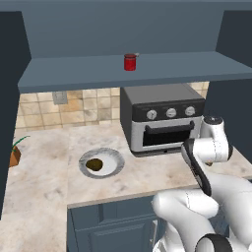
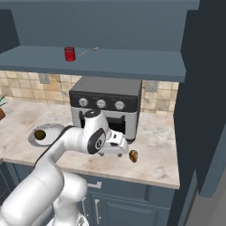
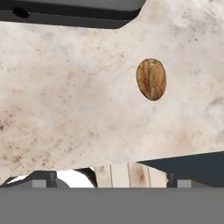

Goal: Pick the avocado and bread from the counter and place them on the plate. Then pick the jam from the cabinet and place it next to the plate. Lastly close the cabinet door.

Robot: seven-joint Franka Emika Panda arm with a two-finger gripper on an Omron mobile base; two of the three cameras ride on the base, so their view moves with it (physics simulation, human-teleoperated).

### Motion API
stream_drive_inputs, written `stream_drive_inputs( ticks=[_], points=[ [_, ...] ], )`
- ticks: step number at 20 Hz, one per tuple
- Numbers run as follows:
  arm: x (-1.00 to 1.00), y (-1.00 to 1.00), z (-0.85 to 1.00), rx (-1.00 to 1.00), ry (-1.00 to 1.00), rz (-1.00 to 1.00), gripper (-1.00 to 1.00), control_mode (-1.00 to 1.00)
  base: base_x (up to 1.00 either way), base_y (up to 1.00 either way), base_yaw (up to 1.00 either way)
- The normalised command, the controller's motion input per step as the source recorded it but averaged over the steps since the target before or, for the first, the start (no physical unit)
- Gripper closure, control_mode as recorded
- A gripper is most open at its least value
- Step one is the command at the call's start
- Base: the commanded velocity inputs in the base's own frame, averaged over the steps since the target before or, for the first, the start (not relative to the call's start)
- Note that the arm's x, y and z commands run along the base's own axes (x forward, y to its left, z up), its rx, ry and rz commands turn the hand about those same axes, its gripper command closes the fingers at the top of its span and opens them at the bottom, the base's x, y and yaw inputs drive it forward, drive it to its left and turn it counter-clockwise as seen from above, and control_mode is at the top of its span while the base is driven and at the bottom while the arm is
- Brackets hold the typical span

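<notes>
Avocado (image 1: 94,164) on the plate (image 1: 114,157), left on the counter (image 1: 44,167); jam (image 1: 130,62) on the cabinet shelf. Right base and hand views show the bread (image 2: 133,156) near the counter's front edge. My gripper (image 3: 111,181) wide open, empty.

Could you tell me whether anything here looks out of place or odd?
Nothing is spilled or damaged. The bread lies on the bare counter by the toaster oven, apart from the plate holding the avocado. The cabinet stands open.
</notes>
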Motion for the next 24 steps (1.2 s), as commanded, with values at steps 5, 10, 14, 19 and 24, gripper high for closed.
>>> stream_drive_inputs(
  ticks=[5,10,14,19,24],
  points=[
    [0.14,-0.45,0.02,0.00,0.01,0.07,-1.00,-1.00,0.00,0.00,0.00],
    [0.15,-0.42,0.00,0.02,0.00,0.07,-1.00,-1.00,0.00,0.00,0.00],
    [0.24,-0.32,0.00,0.04,0.00,0.04,-1.00,-1.00,0.00,0.00,0.00],
    [0.34,-0.11,-0.05,0.07,0.01,0.02,-1.00,-1.00,0.00,0.00,0.00],
    [0.29,0.01,-0.13,0.06,0.00,0.02,-1.00,-1.00,0.00,0.00,0.00]
  ],
)
